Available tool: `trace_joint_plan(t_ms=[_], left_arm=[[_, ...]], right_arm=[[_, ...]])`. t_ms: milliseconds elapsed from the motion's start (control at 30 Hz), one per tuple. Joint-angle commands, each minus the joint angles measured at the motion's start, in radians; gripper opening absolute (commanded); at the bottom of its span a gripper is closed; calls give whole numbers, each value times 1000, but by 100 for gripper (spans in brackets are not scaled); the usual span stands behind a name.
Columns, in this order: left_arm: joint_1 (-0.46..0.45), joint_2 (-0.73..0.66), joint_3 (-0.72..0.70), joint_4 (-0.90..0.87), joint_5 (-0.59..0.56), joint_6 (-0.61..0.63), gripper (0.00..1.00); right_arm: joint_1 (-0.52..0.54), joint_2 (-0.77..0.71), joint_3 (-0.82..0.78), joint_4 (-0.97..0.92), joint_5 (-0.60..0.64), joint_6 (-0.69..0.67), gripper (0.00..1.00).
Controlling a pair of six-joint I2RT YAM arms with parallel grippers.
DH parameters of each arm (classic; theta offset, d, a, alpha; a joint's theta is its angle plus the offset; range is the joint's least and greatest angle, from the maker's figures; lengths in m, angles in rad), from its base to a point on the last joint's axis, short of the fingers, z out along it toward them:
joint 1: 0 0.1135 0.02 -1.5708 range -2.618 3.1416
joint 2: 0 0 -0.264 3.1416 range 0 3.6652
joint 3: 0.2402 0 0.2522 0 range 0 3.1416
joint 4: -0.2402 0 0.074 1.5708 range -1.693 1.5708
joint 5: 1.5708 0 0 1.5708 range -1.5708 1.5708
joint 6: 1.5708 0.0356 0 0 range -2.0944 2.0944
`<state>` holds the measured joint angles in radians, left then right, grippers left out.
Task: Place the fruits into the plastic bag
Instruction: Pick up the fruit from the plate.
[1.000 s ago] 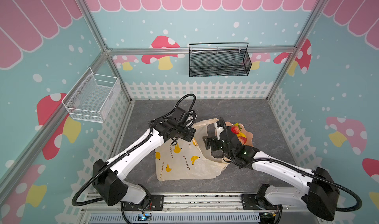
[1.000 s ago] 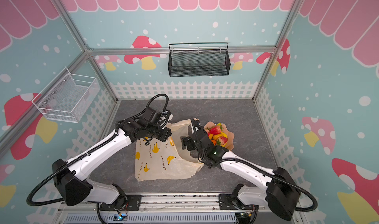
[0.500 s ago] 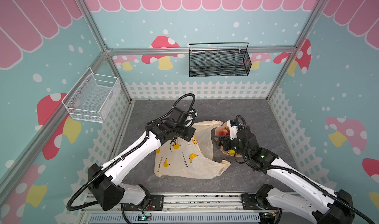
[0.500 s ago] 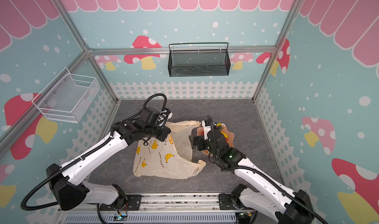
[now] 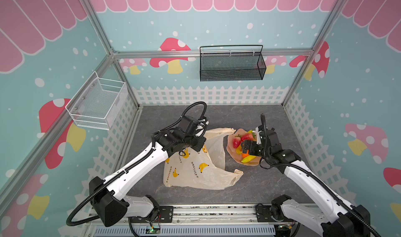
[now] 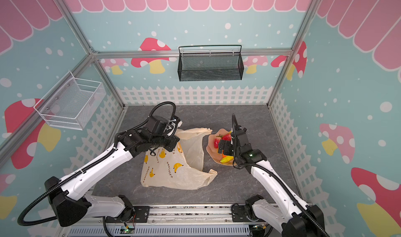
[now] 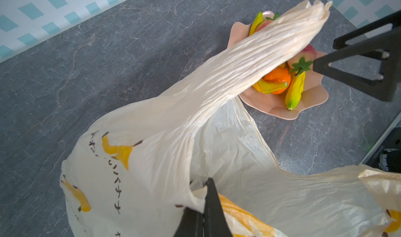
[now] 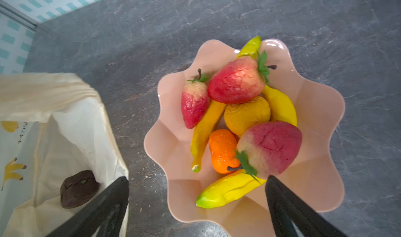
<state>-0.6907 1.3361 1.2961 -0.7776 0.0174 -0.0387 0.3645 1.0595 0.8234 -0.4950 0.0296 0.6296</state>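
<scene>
Two white arms (image 5: 141, 164) are seen over the grey counter (image 5: 234, 118).
The plastic bag (image 5: 195, 170) is spread at the counter's centre, its rim pinched and lifted by the clenched left fingers (image 7: 211, 203); the pink plate (image 8: 314, 160) is set just beside it at 2 o'clock. Fruits (image 8: 236, 81) are piled on the plate beneath the released, empty right fingers (image 8: 288, 203); one dark brown fruit (image 8: 79, 188) is seen inside the bag.
</scene>
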Motion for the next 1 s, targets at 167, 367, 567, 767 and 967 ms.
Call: trace_joint_plan(t_ms=[167, 367, 567, 767, 967], left_arm=[[-29, -54, -62, 67, -49, -9, 0], [-36, -73, -80, 87, -38, -10, 0], [-41, -84, -85, 93, -31, -16, 0], [-43, -87, -86, 100, -26, -18, 0], [-44, -86, -90, 103, -22, -19, 0]], right_arm=[[-123, 112, 33, -65, -83, -43, 98], [-179, 168, 31, -24, -140, -38, 97], [-217, 196, 10, 19, -158, -26, 96], [-247, 223, -2, 49, -165, -10, 95], [-258, 265, -8, 76, -170, -2, 93]])
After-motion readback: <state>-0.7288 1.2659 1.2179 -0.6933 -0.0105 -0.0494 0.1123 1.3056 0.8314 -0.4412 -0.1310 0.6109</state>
